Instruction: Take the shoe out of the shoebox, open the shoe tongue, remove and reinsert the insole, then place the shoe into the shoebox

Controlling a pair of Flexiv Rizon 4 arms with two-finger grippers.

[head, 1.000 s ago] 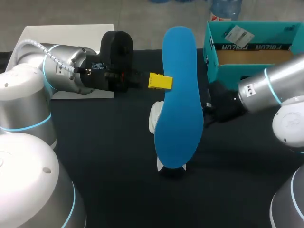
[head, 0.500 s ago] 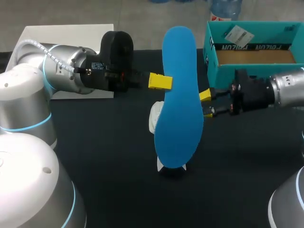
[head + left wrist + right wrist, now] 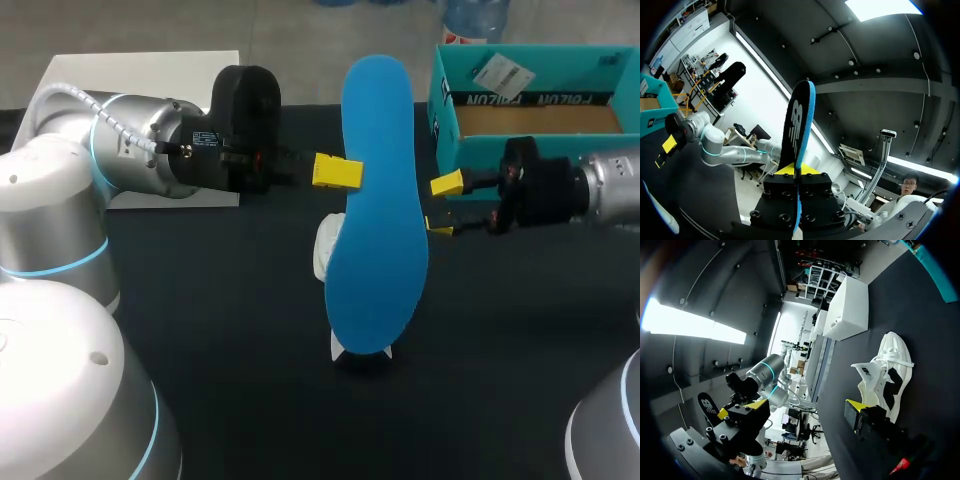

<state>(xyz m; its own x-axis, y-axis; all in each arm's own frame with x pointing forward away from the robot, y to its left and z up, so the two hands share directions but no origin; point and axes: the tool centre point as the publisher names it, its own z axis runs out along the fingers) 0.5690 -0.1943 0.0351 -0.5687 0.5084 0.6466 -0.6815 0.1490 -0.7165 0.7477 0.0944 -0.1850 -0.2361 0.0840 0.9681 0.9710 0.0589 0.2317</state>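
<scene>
My left gripper (image 3: 337, 172) is shut on the left edge of the blue insole (image 3: 375, 200) and holds it up above the table. In the left wrist view the insole (image 3: 799, 125) stands edge-on between the fingers, dark side to one side and blue to the other. The white shoe (image 3: 325, 250) lies on the black table under the insole, mostly hidden; it shows on its side in the right wrist view (image 3: 887, 372). My right gripper (image 3: 443, 205) is open just right of the insole, apart from it. The teal shoebox (image 3: 530, 100) stands at the back right.
A white box (image 3: 140, 75) sits at the back left behind my left arm. The shoebox's front wall (image 3: 500, 150) is close behind my right gripper. The black table (image 3: 250, 380) extends toward the front.
My right arm has swung, and its gripper, partly hidden a second ago, now faces the insole's right edge, higher above the table. The left arm and insole have not moved.
</scene>
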